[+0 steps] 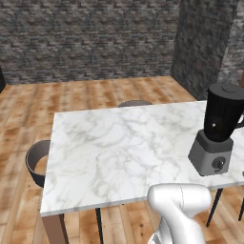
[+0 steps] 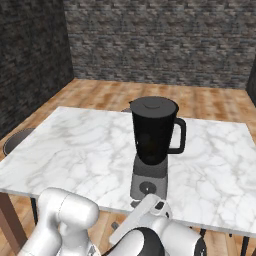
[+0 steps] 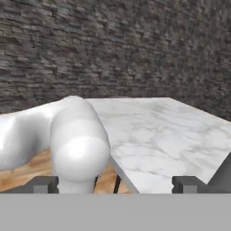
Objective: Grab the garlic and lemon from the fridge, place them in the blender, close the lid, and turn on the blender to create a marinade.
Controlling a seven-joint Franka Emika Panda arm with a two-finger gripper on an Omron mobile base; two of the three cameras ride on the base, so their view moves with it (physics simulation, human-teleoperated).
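Note:
The blender (image 1: 217, 131) stands on the right part of a white marble table (image 1: 119, 147): a black tapered jar on a grey boxy base with a round front knob (image 2: 147, 188). In the right base view the blender (image 2: 152, 145) shows its side handle, and the dark grey lid (image 2: 152, 104) lies flat on the jar's top. My gripper (image 3: 116, 185) is open, its fingertips (image 3: 45, 184) set wide apart with nothing between them; it looks level across the table (image 3: 158, 135) from just off its edge. The garlic, lemon and fridge are out of view.
A dark round stool (image 1: 35, 162) stands at the table's left side, another stool (image 1: 135, 103) behind its far edge. Wooden floor and dark brick walls surround the table. My own white arm crosses the left of the hand view.

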